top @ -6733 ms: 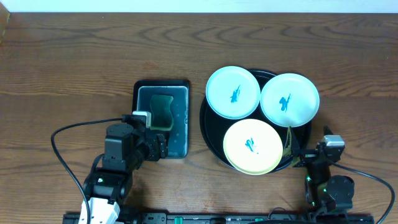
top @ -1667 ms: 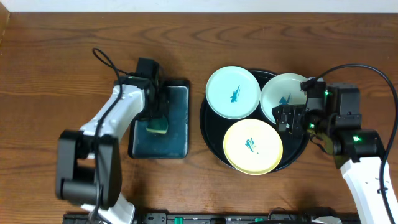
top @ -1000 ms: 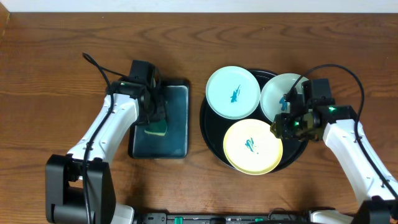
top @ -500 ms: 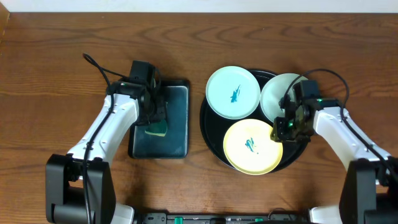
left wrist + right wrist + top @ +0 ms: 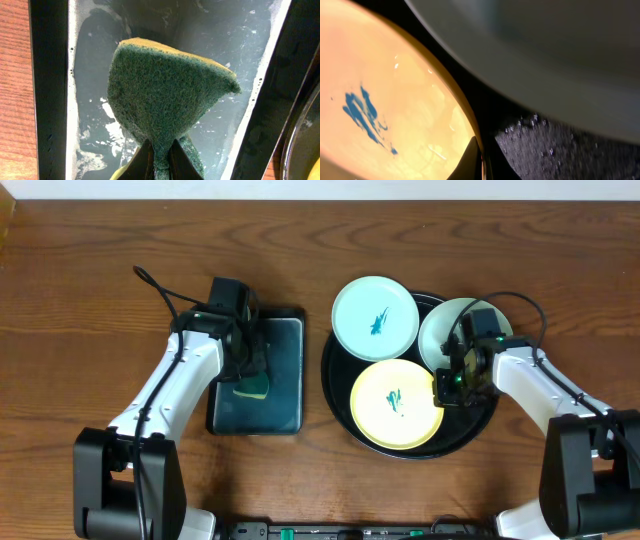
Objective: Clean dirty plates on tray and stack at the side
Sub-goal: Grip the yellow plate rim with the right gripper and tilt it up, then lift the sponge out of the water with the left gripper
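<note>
The worktop (image 5: pixel 100 270) is made of brown wood, with wavy grain lines seen in it. The sponge (image 5: pixel 165 95) is faced with rough, fuzzy green over soft yellow foam. The small dark tray (image 5: pixel 47 100) under it is streaked with white flecks. The yellow plate (image 5: pixel 395 100) is seen to be smooth and shiny. The black tray (image 5: pixel 545 150) is glossy, dotted with tiny specks.
</note>
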{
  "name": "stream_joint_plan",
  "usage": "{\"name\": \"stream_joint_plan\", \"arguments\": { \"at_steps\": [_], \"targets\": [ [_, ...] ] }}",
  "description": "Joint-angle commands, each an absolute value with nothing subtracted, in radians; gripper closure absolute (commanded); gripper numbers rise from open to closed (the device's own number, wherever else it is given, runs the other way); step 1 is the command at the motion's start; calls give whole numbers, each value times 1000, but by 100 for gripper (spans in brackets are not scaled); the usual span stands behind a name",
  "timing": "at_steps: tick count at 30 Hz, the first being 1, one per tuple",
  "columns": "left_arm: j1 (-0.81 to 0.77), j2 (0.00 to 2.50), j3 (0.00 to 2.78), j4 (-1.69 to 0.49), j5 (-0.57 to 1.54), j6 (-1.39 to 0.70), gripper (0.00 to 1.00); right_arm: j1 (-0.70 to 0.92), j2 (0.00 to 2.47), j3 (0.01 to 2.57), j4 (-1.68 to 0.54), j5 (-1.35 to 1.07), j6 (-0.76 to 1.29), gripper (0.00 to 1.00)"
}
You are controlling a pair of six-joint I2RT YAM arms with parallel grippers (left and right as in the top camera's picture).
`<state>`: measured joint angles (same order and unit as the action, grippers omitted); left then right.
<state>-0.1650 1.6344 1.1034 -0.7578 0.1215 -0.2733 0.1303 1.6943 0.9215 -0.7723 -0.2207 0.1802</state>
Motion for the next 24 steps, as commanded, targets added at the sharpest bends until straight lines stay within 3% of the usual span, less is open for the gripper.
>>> {"name": "stream_joint_plan", "arguments": {
  "at_steps": [1, 16, 24],
  "targets": [
    [-163, 1644, 1102, -758, 123, -271, 93, 159, 1697, 934, -721, -218, 279, 99],
    [-163, 1644, 1102, -746, 123, -259, 92, 179, 1697, 934, -703, -218, 284, 99],
    [-163, 1625, 1115, -607, 118, -202, 92, 179, 1697, 934, -703, -218, 284, 99]
  ]
}}
